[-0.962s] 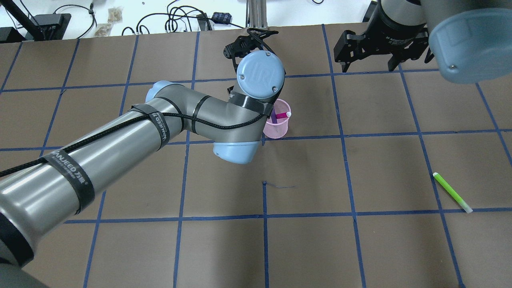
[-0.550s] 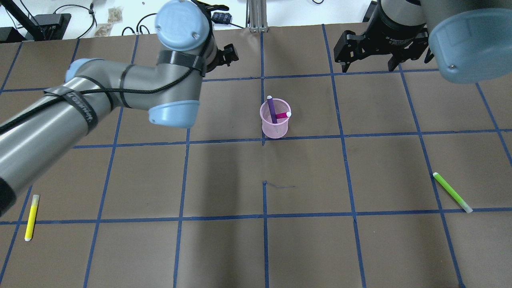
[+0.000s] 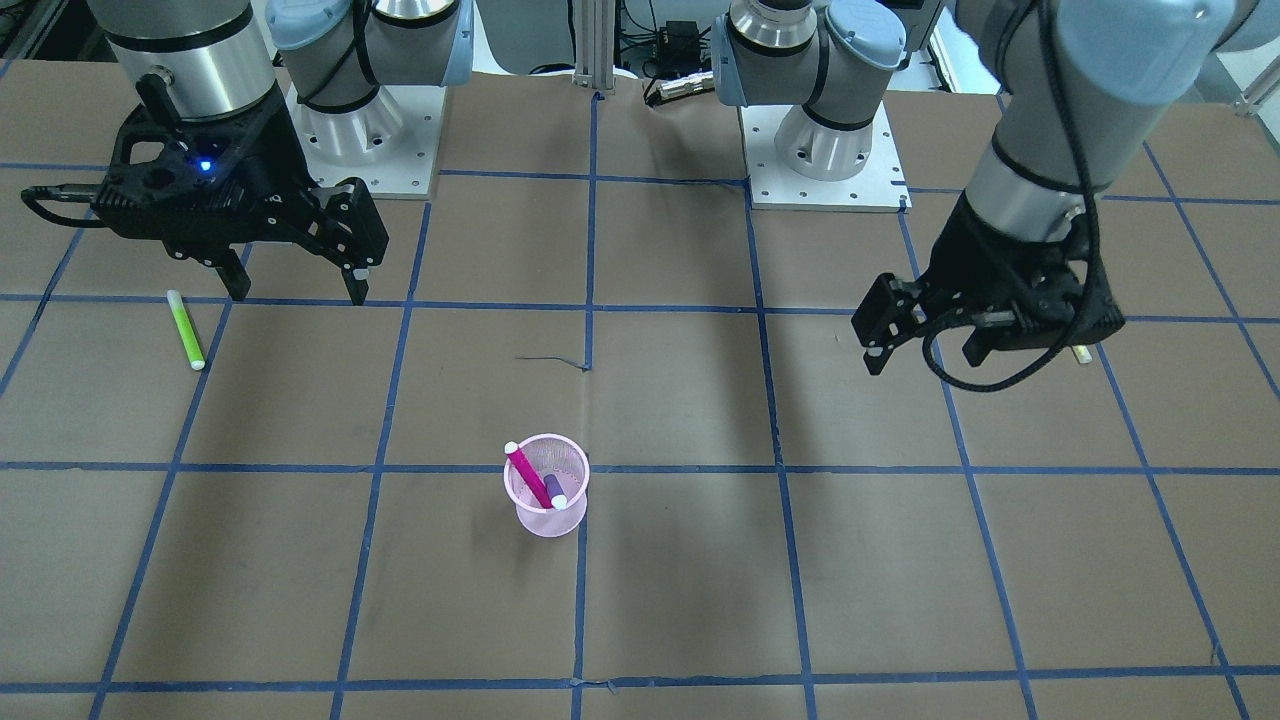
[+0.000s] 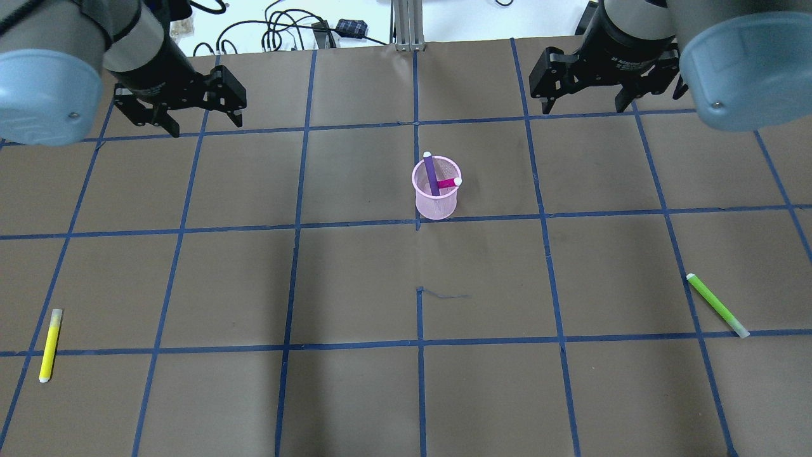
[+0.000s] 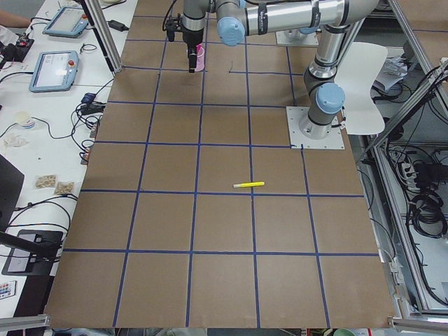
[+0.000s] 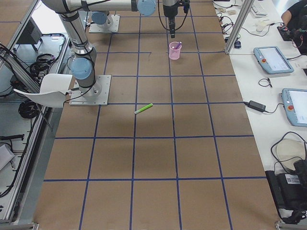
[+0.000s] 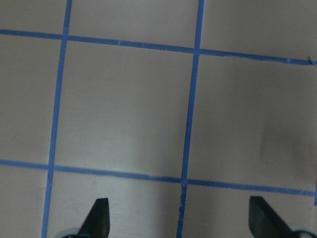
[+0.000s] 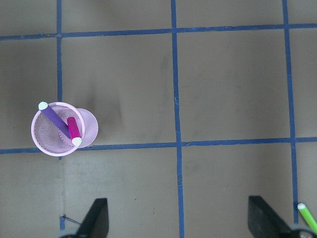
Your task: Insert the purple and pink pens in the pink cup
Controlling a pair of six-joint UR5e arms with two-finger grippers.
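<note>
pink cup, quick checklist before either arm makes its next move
1. Purple pen inside the pink mesh cup, leaning on its rim: ok.
2. Pink pen inside the same cup, tip above the rim: ok.
3. Cup standing upright on the brown table: ok.
4. Left end effector open with nothing between its fingers, and well apart from the cup: ok.
5. Right end effector open with nothing between its fingers, and well apart from the cup: ok.
6. Green pen and yellow pen lying flat on the table, outside the cup: ok.
</note>
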